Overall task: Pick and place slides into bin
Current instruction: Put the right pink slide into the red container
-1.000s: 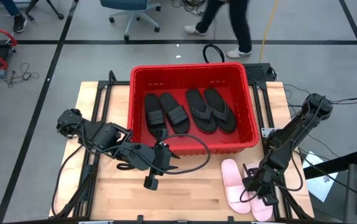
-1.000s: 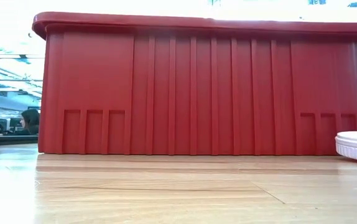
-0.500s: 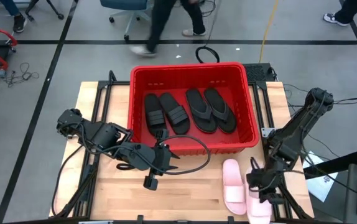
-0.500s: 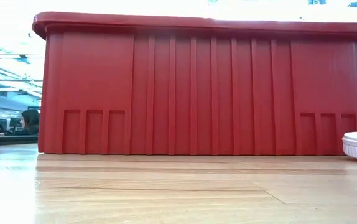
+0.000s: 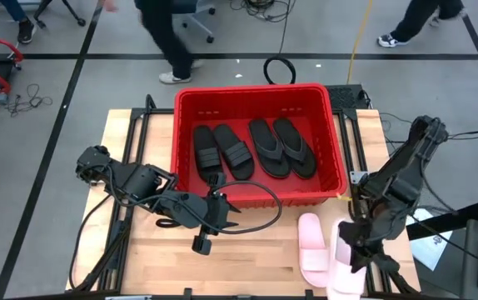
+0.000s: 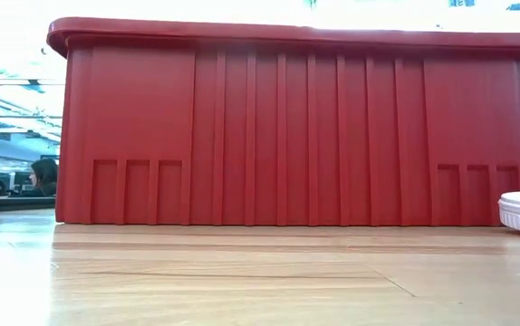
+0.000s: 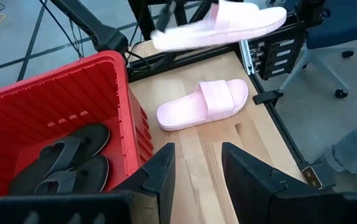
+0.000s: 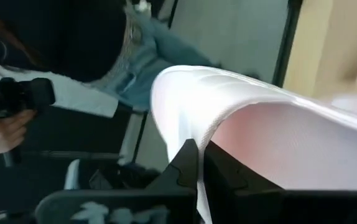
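I've got the right gripper (image 5: pixel 349 250) pinching one pink slide (image 7: pixel 219 23) clear of the bench (image 5: pixel 247 258) for the bin (image 5: pixel 257 98); left gripper (image 7: pixel 194 171) spread, idle.

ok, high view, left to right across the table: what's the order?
left gripper → black wide-strap slides in the red bin → black flip-flops → pink slide on the table → lifted pink slide in the right gripper.
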`<action>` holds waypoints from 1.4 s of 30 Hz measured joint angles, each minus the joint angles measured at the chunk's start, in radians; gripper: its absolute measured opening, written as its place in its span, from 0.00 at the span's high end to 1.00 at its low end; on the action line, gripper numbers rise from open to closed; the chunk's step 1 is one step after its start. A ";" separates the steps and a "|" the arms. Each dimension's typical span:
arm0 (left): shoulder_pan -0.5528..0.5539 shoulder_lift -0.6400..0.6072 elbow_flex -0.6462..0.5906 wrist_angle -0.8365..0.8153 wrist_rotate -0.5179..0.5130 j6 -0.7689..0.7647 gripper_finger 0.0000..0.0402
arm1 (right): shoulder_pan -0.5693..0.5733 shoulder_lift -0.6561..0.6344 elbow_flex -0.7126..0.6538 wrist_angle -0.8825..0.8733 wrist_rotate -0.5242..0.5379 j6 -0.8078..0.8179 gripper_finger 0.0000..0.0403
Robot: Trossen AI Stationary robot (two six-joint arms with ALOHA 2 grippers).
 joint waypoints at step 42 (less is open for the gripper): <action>0.026 0.000 0.000 0.001 -0.002 -0.014 0.68 | -1.092 0.080 0.399 -0.283 0.124 -0.790 1.00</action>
